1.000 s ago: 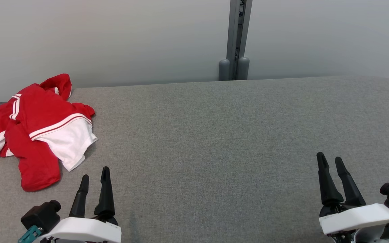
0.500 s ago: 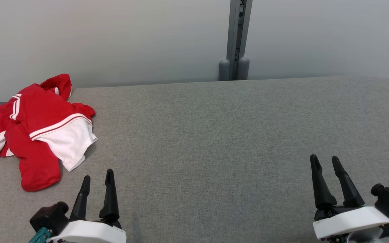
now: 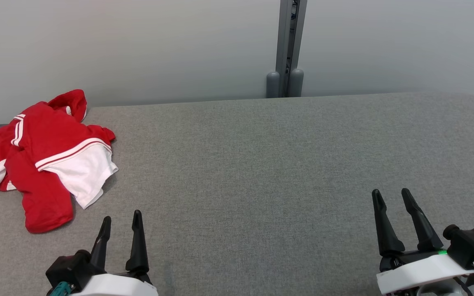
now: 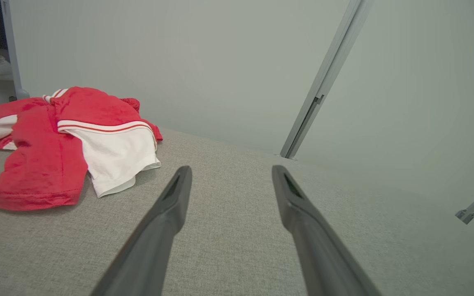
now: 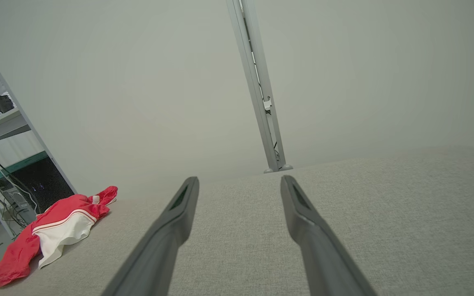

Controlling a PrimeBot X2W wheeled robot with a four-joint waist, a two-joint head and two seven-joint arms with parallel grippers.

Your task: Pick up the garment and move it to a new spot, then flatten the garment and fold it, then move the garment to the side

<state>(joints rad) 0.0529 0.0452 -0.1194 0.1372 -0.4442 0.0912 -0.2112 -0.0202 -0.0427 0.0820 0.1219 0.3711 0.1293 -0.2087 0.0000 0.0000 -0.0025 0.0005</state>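
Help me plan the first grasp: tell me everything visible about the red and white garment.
The garment is a soft-looking red top with a white panel and white stripe trim. It lies crumpled and unfolded near the back left corner of the grey fabric surface, resting only on it; nothing grips it.

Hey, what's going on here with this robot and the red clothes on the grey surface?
A two-armed robot is set to fold a crumpled red and white garment, which lies in a heap at the left end of the grey padded table. Nothing is held yet: the left gripper and right gripper hover at the near side, jaws open and empty. The left one is nearer the garment but apart from it.
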